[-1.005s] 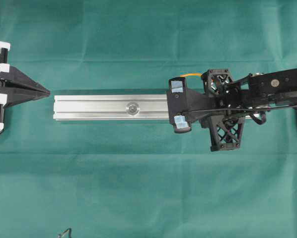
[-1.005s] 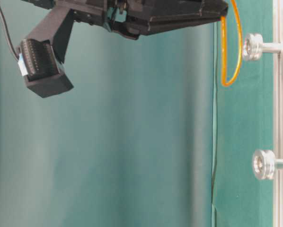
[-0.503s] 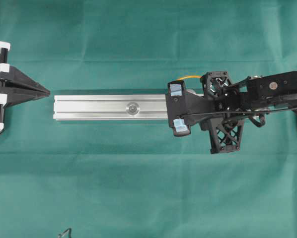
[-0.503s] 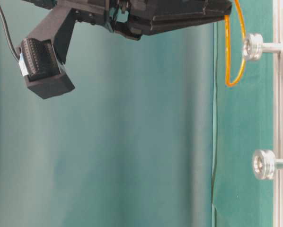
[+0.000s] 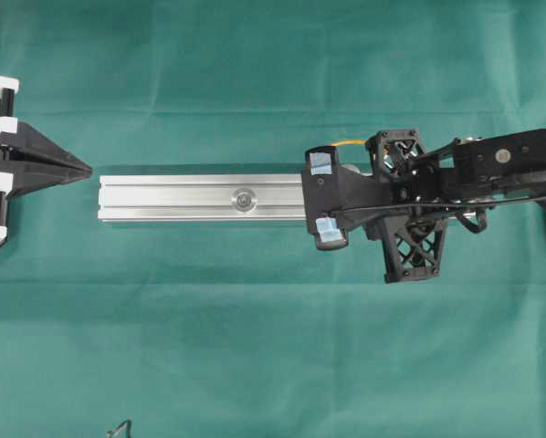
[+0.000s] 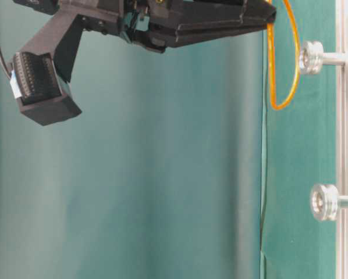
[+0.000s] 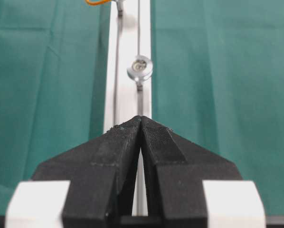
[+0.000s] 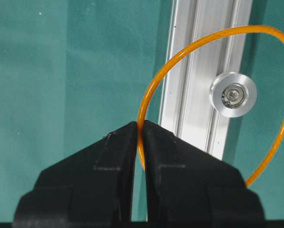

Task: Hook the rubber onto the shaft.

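Green cloth (image 5: 255, 310) covers the table, with a silver rail (image 5: 200, 198) lying lengthwise across its middle and a round-headed shaft (image 8: 232, 94) standing up from the rail. Right gripper (image 8: 139, 130) hovers over the rail's right end, clenched on the orange rubber band (image 8: 189, 47), whose loop hangs around the shaft head in the wrist view without touching it. Left gripper (image 7: 141, 124) sits closed and empty off the rail's left end.

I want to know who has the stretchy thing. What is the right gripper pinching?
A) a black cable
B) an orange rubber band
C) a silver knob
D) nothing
B: the right gripper is shut on the thin orange rubber band, which loops past its fingertips.
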Motion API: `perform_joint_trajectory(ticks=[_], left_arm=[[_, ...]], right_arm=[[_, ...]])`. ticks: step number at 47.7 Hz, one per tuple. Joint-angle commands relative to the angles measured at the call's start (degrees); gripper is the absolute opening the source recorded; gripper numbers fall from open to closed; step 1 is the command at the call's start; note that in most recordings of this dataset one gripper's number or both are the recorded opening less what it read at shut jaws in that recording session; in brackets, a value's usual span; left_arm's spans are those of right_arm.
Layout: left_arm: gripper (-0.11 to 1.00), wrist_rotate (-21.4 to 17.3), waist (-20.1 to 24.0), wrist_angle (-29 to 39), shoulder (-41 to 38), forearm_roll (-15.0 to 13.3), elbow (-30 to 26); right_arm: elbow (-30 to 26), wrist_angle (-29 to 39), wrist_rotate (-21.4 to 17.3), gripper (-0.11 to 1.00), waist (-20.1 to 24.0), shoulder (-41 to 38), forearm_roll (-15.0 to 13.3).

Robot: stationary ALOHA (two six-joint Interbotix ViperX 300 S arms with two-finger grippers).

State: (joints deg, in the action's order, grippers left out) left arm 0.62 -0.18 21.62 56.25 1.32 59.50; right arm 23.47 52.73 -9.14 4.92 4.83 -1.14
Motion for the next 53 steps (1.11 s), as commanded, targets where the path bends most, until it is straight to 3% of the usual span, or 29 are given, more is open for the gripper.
perform_joint_trajectory(ticks=[1, 53], left_arm=[[0.0, 0.0, -0.1, -0.2, -0.5, 0.2, -1.5], [0.0, 0.0, -0.1, -0.2, -0.5, 0.1, -1.5]], right_arm=[[-1.6, 0.0, 0.1, 0.07, 0.1, 0.5, -0.1], [-2.0, 0.0, -0.3, 0.07, 2.5, 0.5, 0.2]])
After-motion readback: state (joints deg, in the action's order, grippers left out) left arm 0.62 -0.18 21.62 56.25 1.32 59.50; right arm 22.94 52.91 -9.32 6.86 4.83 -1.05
